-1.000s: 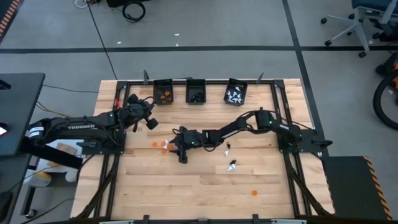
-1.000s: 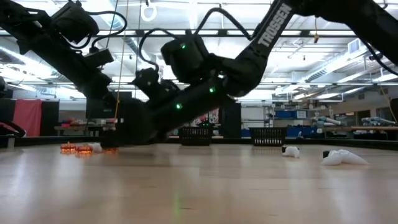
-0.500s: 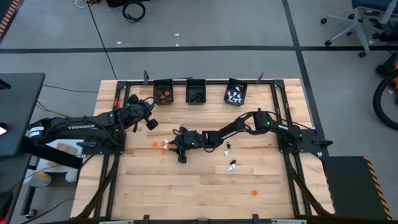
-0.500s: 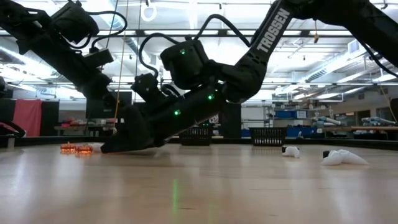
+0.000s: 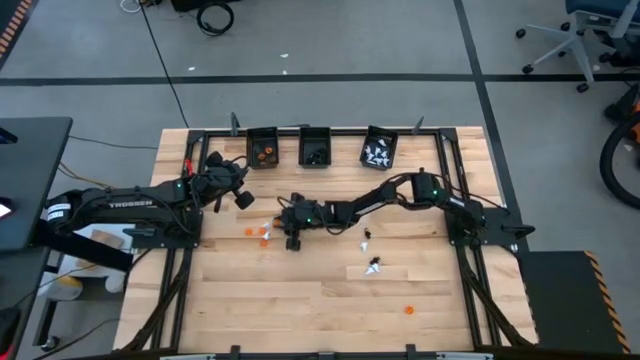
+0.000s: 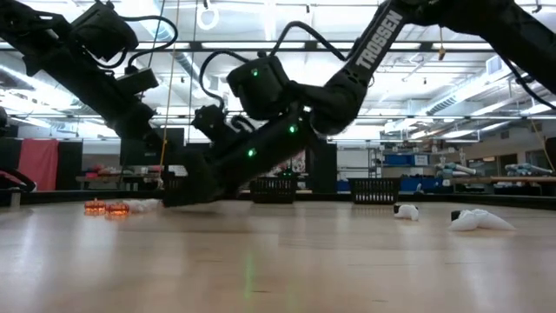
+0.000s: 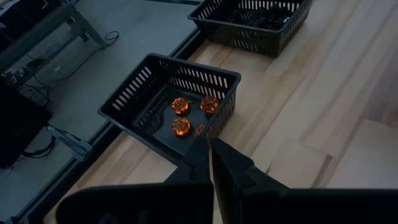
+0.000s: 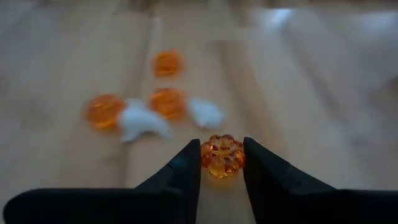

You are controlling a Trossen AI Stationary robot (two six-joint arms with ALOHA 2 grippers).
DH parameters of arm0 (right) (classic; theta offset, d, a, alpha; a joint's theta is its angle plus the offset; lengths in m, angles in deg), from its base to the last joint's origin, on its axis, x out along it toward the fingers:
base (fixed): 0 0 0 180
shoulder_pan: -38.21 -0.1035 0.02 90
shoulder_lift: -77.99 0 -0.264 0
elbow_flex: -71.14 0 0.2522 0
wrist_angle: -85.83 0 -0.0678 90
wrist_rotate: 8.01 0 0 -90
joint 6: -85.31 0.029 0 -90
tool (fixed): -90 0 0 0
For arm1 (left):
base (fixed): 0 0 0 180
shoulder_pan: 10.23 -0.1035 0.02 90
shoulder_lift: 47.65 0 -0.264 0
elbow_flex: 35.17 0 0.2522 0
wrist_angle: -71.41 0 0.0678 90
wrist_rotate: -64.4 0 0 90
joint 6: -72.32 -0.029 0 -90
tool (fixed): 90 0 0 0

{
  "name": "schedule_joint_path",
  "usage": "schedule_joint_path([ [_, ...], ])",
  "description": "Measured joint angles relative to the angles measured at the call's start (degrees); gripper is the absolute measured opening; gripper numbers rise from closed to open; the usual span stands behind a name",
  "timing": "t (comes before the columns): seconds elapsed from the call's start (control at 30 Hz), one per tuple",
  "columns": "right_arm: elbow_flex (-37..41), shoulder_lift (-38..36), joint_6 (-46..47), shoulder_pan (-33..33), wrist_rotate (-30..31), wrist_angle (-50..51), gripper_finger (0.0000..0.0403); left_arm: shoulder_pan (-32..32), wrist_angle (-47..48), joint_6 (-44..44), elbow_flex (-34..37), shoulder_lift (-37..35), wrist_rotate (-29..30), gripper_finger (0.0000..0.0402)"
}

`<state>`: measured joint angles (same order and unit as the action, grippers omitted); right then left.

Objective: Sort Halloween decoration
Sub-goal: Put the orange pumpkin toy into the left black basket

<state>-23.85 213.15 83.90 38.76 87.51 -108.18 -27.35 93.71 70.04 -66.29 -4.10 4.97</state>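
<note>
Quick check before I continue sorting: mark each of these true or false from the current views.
1. The right gripper is shut on an orange pumpkin trinket. True.
2. The left gripper is wide open. False: it is shut, holding nothing.
3. The left bin holds three orange trinkets. True.
4. The right bin holds black pieces. False: white ones.
5. No loose trinkets remain on the table. False: several remain.
</note>
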Motion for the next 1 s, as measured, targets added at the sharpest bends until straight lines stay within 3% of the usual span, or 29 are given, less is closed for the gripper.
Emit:
schedule_joint_path([
  [0.2,0.0,-5.1,-1.0,2.3,2.0,4.2,0.0111,0.0,-1.0,0.1,0.0,0.0,0.0,0.0],
  [0.37,-1.6,-6.3,4.1,6.7,-0.1,6.1,0.0111,0.0,-3.3,0.2,0.0,0.0,1.3,0.0],
  [0.47,-6.5,-5.8,5.3,8.6,-0.1,10.6,0.0111,0.0,-3.9,-0.5,0.0,0.0,4.5,0.0],
  [0.6,-13.0,-4.5,4.8,10.2,4.3,15.9,0.0111,0.0,-4.5,-1.4,0.0,-0.1,8.1,0.0],
  [0.87,-20.6,-0.2,5.2,14.9,7.8,13.6,0.0112,0.0,-4.5,-0.7,0.0,-0.1,8.9,0.0],
  [1.0,-21.6,1.4,8.5,16.9,4.9,11.1,0.0112,0.0,-4.5,0.0,0.0,-0.1,8.9,0.0],
])
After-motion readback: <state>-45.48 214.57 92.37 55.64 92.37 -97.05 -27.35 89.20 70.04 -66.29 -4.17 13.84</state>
